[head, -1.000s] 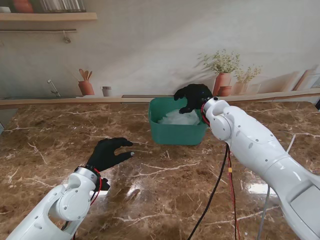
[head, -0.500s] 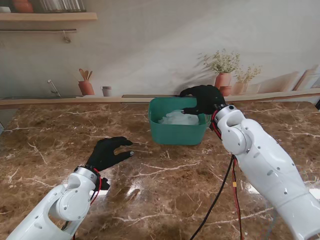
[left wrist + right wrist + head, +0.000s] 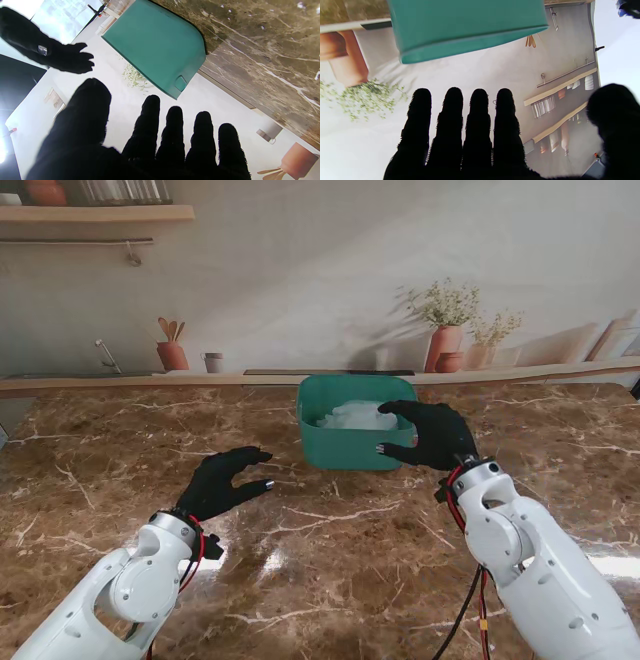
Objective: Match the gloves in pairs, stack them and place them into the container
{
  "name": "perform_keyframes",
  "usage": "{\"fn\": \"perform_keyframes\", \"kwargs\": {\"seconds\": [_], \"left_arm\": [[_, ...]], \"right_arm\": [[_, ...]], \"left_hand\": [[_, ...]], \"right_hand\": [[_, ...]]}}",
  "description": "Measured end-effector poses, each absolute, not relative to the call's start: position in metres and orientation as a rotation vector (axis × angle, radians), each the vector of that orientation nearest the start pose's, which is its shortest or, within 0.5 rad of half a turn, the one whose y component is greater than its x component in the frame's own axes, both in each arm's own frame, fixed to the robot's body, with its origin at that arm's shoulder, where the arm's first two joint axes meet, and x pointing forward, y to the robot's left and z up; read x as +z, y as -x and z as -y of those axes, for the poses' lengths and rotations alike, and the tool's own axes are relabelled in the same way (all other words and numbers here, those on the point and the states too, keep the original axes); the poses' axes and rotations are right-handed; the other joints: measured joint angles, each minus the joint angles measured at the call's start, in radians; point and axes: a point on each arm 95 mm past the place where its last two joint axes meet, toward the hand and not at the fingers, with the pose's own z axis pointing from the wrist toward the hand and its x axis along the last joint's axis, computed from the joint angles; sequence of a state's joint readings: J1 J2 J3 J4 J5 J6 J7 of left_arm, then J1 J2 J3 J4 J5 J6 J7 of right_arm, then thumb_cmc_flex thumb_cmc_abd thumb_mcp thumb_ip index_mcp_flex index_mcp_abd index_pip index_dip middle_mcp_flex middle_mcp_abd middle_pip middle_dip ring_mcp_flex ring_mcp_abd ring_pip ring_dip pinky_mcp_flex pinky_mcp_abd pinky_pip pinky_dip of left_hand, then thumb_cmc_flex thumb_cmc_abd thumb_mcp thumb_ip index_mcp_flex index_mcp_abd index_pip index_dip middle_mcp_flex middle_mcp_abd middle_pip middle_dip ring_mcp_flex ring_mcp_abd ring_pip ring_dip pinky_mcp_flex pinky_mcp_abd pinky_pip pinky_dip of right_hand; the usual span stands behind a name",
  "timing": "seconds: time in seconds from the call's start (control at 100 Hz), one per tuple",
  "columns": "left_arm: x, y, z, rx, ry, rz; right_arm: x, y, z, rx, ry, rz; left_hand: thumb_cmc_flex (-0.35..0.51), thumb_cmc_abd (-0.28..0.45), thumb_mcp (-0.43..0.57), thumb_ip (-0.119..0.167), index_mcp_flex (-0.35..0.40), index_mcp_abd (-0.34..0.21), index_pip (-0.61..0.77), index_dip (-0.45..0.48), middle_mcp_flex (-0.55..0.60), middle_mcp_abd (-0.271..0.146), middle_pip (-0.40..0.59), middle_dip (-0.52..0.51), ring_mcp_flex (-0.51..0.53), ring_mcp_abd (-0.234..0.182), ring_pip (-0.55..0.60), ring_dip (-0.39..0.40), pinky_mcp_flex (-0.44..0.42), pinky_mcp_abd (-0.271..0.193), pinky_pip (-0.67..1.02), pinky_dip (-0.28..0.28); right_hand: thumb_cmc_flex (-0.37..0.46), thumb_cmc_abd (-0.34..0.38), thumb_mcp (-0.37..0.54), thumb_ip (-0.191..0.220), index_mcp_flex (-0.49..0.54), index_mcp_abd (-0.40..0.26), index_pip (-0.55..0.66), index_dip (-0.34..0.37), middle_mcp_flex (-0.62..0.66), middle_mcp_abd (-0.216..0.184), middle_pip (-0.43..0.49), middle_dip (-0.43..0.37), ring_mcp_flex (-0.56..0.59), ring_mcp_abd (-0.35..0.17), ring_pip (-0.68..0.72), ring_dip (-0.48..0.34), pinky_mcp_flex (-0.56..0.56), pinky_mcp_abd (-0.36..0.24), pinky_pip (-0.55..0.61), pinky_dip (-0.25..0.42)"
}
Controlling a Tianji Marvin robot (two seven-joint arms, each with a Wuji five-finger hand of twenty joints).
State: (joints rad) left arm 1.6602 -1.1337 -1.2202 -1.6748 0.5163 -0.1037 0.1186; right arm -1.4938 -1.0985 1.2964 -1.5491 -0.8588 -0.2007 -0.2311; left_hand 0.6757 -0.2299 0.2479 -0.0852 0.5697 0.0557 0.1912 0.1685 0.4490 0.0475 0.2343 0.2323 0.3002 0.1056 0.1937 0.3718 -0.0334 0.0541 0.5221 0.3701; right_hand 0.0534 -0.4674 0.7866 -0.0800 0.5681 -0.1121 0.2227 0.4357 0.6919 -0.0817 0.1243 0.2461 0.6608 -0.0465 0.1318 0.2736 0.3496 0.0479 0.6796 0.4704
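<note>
The green container (image 3: pixel 350 448) stands at the far middle of the marble table, with the pale translucent gloves (image 3: pixel 352 416) lying inside it. My right hand (image 3: pixel 430 436) hovers just right of the container's front corner, open, fingers spread, holding nothing. My left hand (image 3: pixel 222 483) hangs open above the table, left of the container and nearer to me. In the left wrist view the container (image 3: pixel 160 47) and the right hand (image 3: pixel 50 53) appear beyond my fingers (image 3: pixel 175 135). The right wrist view has the container's wall (image 3: pixel 465 27) beyond the fingers (image 3: pixel 455 117).
A backdrop wall with a printed shelf (image 3: pixel 150 385), terracotta pots (image 3: pixel 445 345) and plants runs along the table's far edge. Black and red cables (image 3: pixel 470 620) hang beside my right arm. Bare marble (image 3: pixel 330 560) stretches between the two arms.
My right hand has drawn back out of the container, moving right and toward me, and is empty. The left hand has barely shifted.
</note>
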Motion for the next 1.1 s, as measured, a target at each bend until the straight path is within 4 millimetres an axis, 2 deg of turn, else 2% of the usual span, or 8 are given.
{"fn": "perform_keyframes", "kwargs": {"seconds": [0.11, 0.25, 0.38, 0.58, 0.65, 0.74, 0.89, 1.1], "left_arm": [[-0.319, -0.372, 0.025, -1.982, 1.615, -1.161], [-0.319, -0.371, 0.028, -2.004, 1.596, -1.195], [-0.317, -0.37, 0.03, -2.035, 1.577, -1.208], [-0.317, -0.369, 0.03, -2.077, 1.567, -1.192], [-0.316, -0.369, 0.03, -2.092, 1.556, -1.187], [-0.316, -0.369, 0.03, -2.103, 1.549, -1.186], [-0.316, -0.369, 0.03, -2.117, 1.553, -1.179], [-0.307, -0.366, 0.027, -2.116, 1.536, -1.178]], "right_arm": [[-0.294, -0.411, 0.032, 1.791, -1.143, -1.176], [-0.316, -0.393, 0.035, 1.788, -1.216, -1.159], [-0.326, -0.382, 0.038, 1.797, -1.244, -1.147], [-0.326, -0.372, 0.04, 1.834, -1.244, -1.133], [-0.325, -0.37, 0.041, 1.855, -1.252, -1.125], [-0.325, -0.367, 0.041, 1.862, -1.259, -1.118], [-0.324, -0.366, 0.041, 1.868, -1.268, -1.116], [-0.316, -0.363, 0.039, 1.878, -1.255, -1.125]], "left_hand": [[-0.001, 0.009, -0.028, 0.006, -0.023, 0.0, -0.024, -0.011, -0.034, -0.009, 0.005, -0.003, -0.023, -0.026, -0.011, -0.011, 0.003, -0.036, -0.075, -0.039], [-0.003, 0.031, -0.049, 0.006, -0.042, 0.001, -0.033, -0.011, -0.062, -0.018, 0.001, -0.01, -0.049, -0.042, -0.012, -0.022, 0.003, -0.042, -0.105, -0.053], [0.0, 0.098, -0.221, 0.021, -0.056, 0.001, -0.033, -0.022, -0.074, -0.023, 0.0, -0.014, -0.073, -0.045, -0.012, -0.037, 0.01, -0.05, -0.118, -0.054], [-0.004, 0.136, -0.233, 0.021, -0.056, 0.001, -0.033, -0.023, -0.074, -0.024, -0.008, -0.014, -0.074, -0.045, -0.023, -0.04, 0.014, -0.051, -0.118, -0.05], [-0.005, 0.136, -0.233, 0.021, -0.07, 0.001, -0.035, -0.023, -0.074, -0.024, -0.009, -0.014, -0.074, -0.046, -0.023, -0.04, 0.018, -0.082, -0.118, -0.052], [-0.005, 0.136, -0.233, 0.021, -0.08, 0.003, -0.043, -0.024, -0.087, -0.025, -0.011, -0.014, -0.074, -0.057, -0.023, -0.04, 0.025, -0.105, -0.118, -0.077], [-0.005, 0.136, -0.233, 0.021, -0.08, 0.007, -0.043, -0.024, -0.087, -0.025, -0.011, -0.014, -0.074, -0.058, -0.023, -0.04, 0.026, -0.107, -0.118, -0.087], [-0.005, 0.136, -0.233, 0.021, -0.08, 0.02, -0.043, -0.024, -0.086, -0.025, -0.011, -0.015, -0.074, -0.058, -0.023, -0.04, 0.026, -0.107, -0.118, -0.092]], "right_hand": [[-0.032, 0.053, -0.006, 0.0, -0.016, 0.002, -0.018, -0.012, -0.023, 0.0, -0.009, -0.005, -0.035, -0.002, -0.011, -0.01, -0.017, -0.011, -0.013, -0.022], [-0.082, 0.122, -0.017, 0.02, -0.039, 0.024, -0.05, -0.036, -0.056, 0.0, -0.014, -0.025, -0.053, -0.008, -0.02, -0.024, -0.023, -0.031, -0.037, -0.05], [-0.094, 0.157, -0.024, 0.021, -0.067, 0.043, -0.076, -0.05, -0.072, 0.001, -0.026, -0.039, -0.053, -0.009, -0.023, -0.027, -0.023, -0.048, -0.044, -0.073], [-0.094, 0.181, -0.024, 0.021, -0.079, 0.08, -0.111, -0.078, -0.109, 0.022, -0.041, -0.076, -0.094, -0.01, -0.039, -0.055, -0.035, -0.061, -0.067, -0.108], [-0.117, 0.195, -0.035, 0.021, -0.092, 0.104, -0.123, -0.087, -0.121, 0.028, -0.043, -0.086, -0.103, -0.01, -0.039, -0.063, -0.039, -0.065, -0.068, -0.112], [-0.117, 0.198, -0.025, 0.021, -0.092, 0.104, -0.123, -0.088, -0.122, 0.037, -0.045, -0.089, -0.104, -0.01, -0.039, -0.064, -0.043, -0.066, -0.069, -0.123], [-0.117, 0.203, -0.032, 0.042, -0.092, 0.104, -0.123, -0.088, -0.122, 0.037, -0.045, -0.093, -0.103, -0.01, -0.039, -0.064, -0.044, -0.066, -0.069, -0.125], [-0.116, 0.203, -0.032, 0.042, -0.092, 0.091, -0.123, -0.088, -0.122, 0.037, -0.045, -0.1, -0.103, -0.009, -0.039, -0.064, -0.046, -0.066, -0.069, -0.125]]}}
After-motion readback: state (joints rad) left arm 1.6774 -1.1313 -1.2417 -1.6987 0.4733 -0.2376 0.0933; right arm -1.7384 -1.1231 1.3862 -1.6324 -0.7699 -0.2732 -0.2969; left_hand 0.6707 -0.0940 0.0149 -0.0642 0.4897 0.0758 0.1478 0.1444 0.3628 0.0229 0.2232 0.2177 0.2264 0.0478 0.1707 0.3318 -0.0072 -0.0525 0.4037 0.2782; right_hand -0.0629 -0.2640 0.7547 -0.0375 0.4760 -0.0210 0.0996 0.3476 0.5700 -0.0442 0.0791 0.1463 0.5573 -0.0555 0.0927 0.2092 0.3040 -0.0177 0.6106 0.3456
